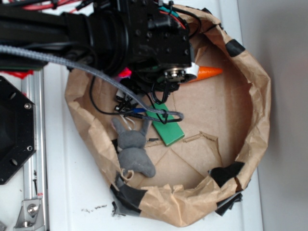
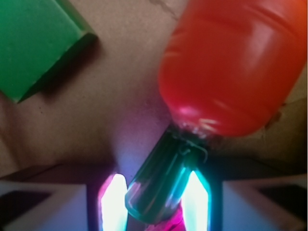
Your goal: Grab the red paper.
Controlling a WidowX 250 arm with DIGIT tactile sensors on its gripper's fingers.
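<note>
Orange carrot's (image 2: 231, 67) dark green stem (image 2: 161, 183) sits between the gripper (image 2: 156, 199) fingers, apparently clamped.

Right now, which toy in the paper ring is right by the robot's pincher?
The orange carrot. Its dark green top sits between the gripper fingers, while the green block and grey stuffed mouse lie apart.

White table (image 1: 86, 192) (w/ brown paper ring (image 1: 260, 96)) bears metal rail (image 1: 33, 144).
</note>
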